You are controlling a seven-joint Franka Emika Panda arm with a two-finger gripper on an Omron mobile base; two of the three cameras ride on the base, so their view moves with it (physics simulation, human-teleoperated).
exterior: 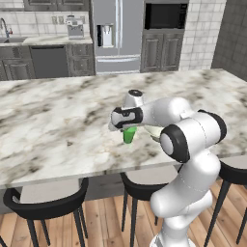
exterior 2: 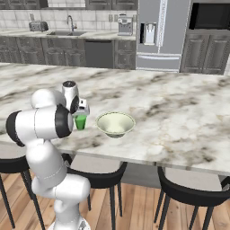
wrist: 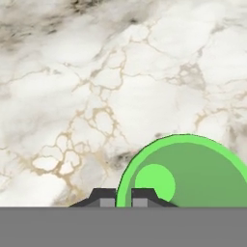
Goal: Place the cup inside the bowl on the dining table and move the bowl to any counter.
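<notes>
The bright green cup [exterior: 129,135] [exterior 2: 81,122] is upright near the front edge of the marble dining table [exterior: 58,125] [exterior 2: 179,112]. My gripper [exterior: 126,126] [exterior 2: 81,112] [wrist: 123,197] comes down on it from above. It is shut on the cup's [wrist: 193,178] rim, one fingertip inside the wall and one outside. I cannot tell whether the cup rests on the slab or hangs just above it. The pale cream-green bowl [exterior 2: 115,123] sits on the table just right of the cup, empty. In the left base view my arm hides most of the bowl [exterior: 153,131].
Black stools [exterior: 48,202] [exterior 2: 188,191] stand along the table's near edge. The counter [exterior: 43,41] [exterior 2: 67,33] with sink, toaster and coffee machine runs along the back wall. A steel fridge [exterior: 118,34] [exterior 2: 161,31] stands beside it.
</notes>
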